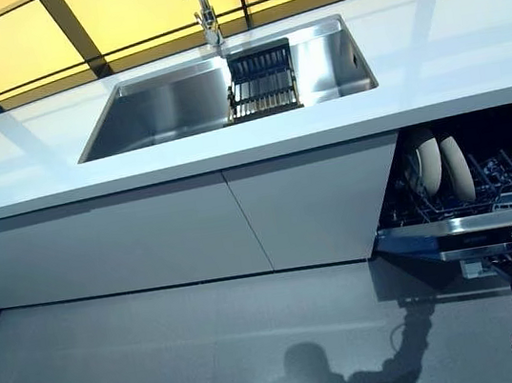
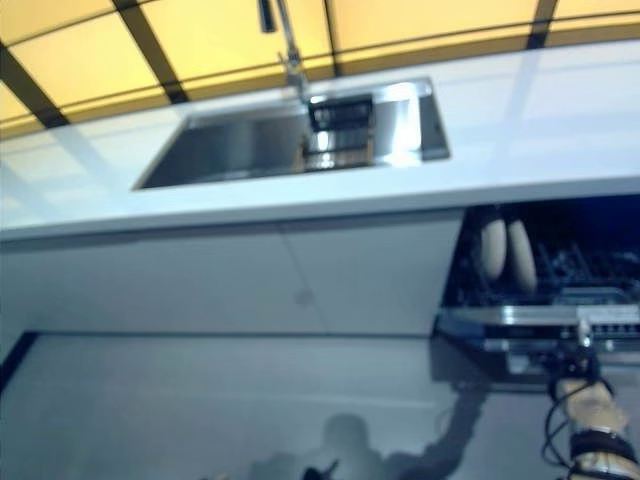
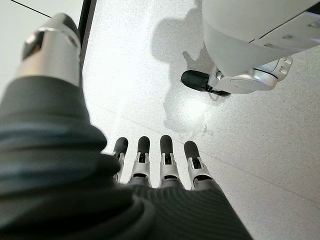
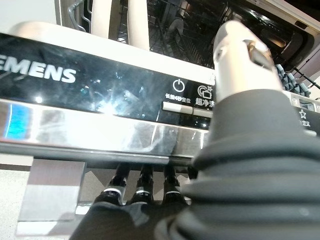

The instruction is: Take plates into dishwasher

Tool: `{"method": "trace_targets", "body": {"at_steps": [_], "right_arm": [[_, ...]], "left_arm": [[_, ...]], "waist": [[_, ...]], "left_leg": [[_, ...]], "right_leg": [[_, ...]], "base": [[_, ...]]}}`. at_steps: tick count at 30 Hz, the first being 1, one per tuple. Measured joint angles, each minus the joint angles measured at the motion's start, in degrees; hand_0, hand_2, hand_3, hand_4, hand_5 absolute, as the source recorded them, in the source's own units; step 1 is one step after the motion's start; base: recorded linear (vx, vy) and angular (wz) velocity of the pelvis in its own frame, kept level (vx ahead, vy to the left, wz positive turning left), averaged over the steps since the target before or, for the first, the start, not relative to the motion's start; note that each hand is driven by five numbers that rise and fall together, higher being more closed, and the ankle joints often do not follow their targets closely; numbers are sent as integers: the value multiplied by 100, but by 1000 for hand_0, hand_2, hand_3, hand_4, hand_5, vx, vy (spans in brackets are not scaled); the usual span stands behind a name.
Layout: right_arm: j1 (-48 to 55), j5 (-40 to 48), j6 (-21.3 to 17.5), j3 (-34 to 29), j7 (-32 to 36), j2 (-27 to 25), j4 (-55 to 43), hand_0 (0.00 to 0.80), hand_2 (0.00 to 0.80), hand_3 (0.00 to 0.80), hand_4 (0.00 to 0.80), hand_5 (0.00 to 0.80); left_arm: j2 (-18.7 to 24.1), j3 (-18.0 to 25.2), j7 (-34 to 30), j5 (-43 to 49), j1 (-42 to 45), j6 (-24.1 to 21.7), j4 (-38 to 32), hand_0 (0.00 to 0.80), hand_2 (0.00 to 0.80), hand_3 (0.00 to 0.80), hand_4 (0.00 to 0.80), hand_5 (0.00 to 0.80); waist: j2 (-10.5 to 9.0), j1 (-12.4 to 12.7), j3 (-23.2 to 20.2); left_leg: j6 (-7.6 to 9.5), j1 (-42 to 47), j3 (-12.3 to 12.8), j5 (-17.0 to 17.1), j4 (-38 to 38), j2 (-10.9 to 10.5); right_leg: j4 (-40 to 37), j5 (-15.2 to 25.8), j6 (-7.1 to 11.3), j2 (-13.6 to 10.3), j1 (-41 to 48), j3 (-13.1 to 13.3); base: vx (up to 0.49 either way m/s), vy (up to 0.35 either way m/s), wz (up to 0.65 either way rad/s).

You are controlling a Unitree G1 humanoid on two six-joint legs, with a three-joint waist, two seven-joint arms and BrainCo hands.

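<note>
Two plates (image 1: 435,165) are seen standing on edge, side by side, in the rack of the open dishwasher (image 1: 487,186) under the counter (image 1: 467,54); they are judged stiff, smooth, breakable, best gripped by the rim. The sink (image 1: 175,102) holds only a dark drainer rack (image 1: 262,80); no plate is seen there. The right robot hand (image 4: 142,187) is placed with fingers straight under the door's front edge (image 4: 100,135), gripping nothing; the left robot hand (image 3: 160,165) hangs open over the floor (image 3: 250,150).

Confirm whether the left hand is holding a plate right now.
No. The left hand hangs over bare floor, fingers straight and holding nothing; two plates already stand in the dishwasher rack.
</note>
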Motion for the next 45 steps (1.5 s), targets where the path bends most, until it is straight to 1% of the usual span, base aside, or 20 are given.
{"method": "trace_targets", "body": {"at_steps": [11, 21, 27, 36, 41, 42, 43, 45], "right_arm": [[-5, 81, 7, 0, 0, -34, -12, 0, 0, 0, 0, 0], [-16, 221, 14, 32, -3, -146, -49, 0, 0, 0, 0, 0], [-30, 332, 12, 140, -3, -199, -49, 0, 0, 0, 0, 0], [-26, 448, 13, 204, -3, -201, -82, 0, 0, 0, 0, 0], [14, 369, 18, 204, -4, -200, -126, 0, 0, 0, 0, 0], [15, 305, 43, 200, -8, -201, -127, 0, 0, 0, 0, 0], [13, -23, 179, 89, -32, -201, -131, 0, 0, 0, 0, 0], [-10, -530, 493, 1, -29, -236, -123, 0, 0, 0, 0, 0]], "left_arm": [[-4, -10, 5, 1, -88, -50, 31, 0, 0, 0, 0, 0], [-152, -10, 6, -2, -185, -60, 108, 0, 0, 0, 0, 0], [-153, -11, 15, -2, -178, -69, 198, 0, 0, 0, 0, 0], [-153, -15, 3, 2, -170, -66, 199, 0, 0, 0, 0, 0], [-154, -15, -2, 5, -196, -60, 197, 0, 0, 0, 0, 0], [-154, -14, -2, 5, -197, -58, 197, 0, 0, 0, 0, 0], [-154, -13, -1, 6, -213, -42, 202, 0, 0, 0, 0, 0], [-150, -9, 17, 5, -254, 14, 250, 0, 0, 0, 0, 0]], "waist": [[10, -3, -6], [149, -2, -78], [157, -1, -84], [146, -21, -78], [132, -33, -69], [130, -34, -68], [122, -35, -64], [112, -131, -80]], "left_leg": [[11, -2, 5, -10, -1, -18], [60, 86, 18, -78, -7, -77], [61, 85, 17, -77, 0, -80], [61, 94, 21, -75, 4, -83], [60, 106, 49, -75, 4, -79], [61, 110, 55, -75, 5, -78], [59, 126, 66, -76, 4, -77], [56, 176, 95, -77, 22, -67]], "right_leg": [[0, 0, 0, -23, -1, 0], [1, 8, 13, -84, 81, -1], [-1, -1, 12, -86, 74, -1], [-4, -43, 67, -90, 74, 17], [-1, -37, 73, -88, 73, 26], [-1, -37, 74, -88, 73, 30], [-1, -36, 74, -86, 78, 41], [1, -34, 76, -75, 94, 125]], "base": [[0, 0, 0], [5, 4, -1], [0, 0, 0], [0, 0, 0], [0, 0, 0], [0, 0, 0], [-26, -13, -6], [-30, -12, -10]]}}
